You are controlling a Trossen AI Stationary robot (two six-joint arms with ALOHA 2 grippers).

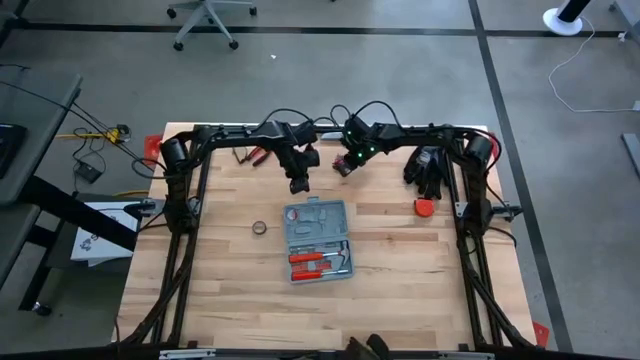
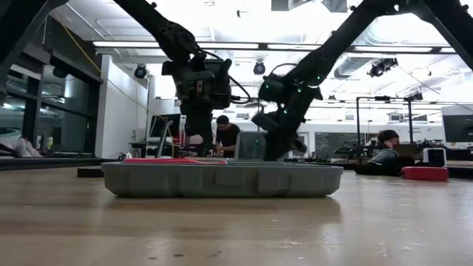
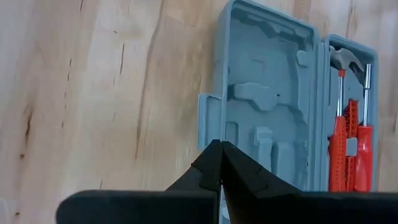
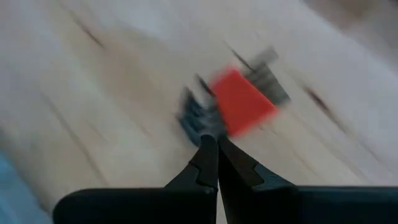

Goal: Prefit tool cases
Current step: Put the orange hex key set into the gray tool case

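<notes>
The grey-blue tool case (image 1: pixel 318 240) lies open and flat on the wooden table (image 1: pixel 220 300), and also shows in the low view (image 2: pixel 222 179). Its far half is empty moulded slots (image 3: pixel 267 93); its near half holds red-handled tools (image 3: pixel 348 149). My left gripper (image 3: pixel 221 149) is shut, just past the case's far left corner (image 1: pixel 298 185), its tips over the case's rim. My right gripper (image 4: pixel 211 140) is shut at the far middle of the table (image 1: pixel 343 168). It points down at a small red and dark thing (image 4: pixel 242 99), which is blurred. My right gripper's shut tips stand right at the small red and dark thing (image 4: pixel 208 121), coming at it from above on a slant. The view is blurred, and I cannot tell whether they touch it.
A roll of tape (image 1: pixel 260 228) lies left of the case. A red round thing (image 1: pixel 425 207) and a black heap (image 1: pixel 428 168) lie at the far right. Red-handled pliers (image 1: pixel 252 155) lie at the far edge. People sit in the room behind (image 2: pixel 224 133).
</notes>
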